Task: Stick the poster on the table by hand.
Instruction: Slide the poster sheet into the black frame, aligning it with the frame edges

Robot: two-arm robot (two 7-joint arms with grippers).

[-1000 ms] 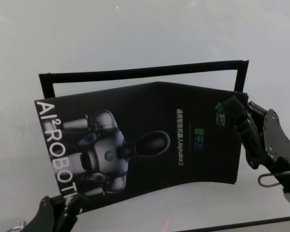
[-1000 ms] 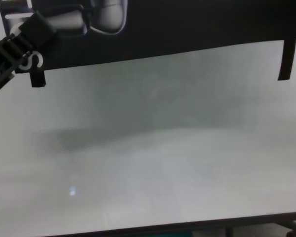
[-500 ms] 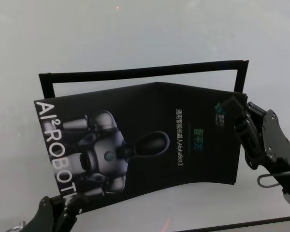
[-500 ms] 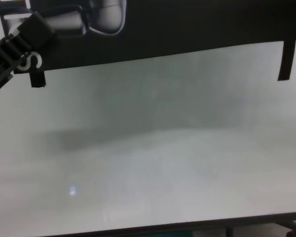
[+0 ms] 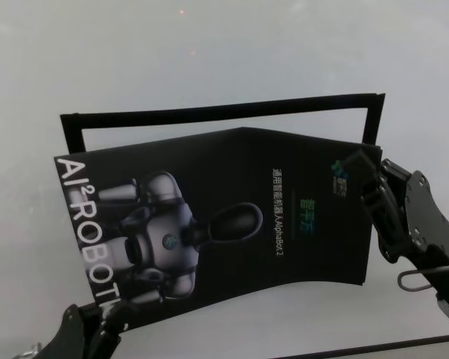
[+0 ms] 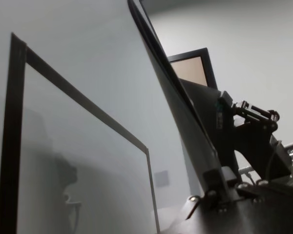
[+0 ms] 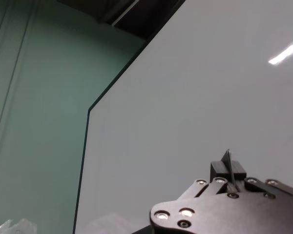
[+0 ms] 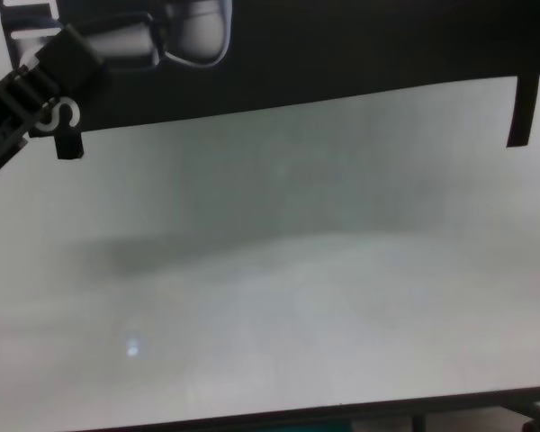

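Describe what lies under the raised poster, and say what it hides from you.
Under the poster lies the white table, with a black strip frame showing behind it. The frame's near part is covered.

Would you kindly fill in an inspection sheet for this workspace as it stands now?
Surface: white table, glossy.
Job's things: poster held above the table, bowed, not stuck down.
Clutter: black strip frame on the table behind the poster.
Grippers: left pincer shut on the poster's near left corner; right pincer shut on its right edge.
Cables: wire loop by the right arm.
Surroundings: green wall beyond the table edge.
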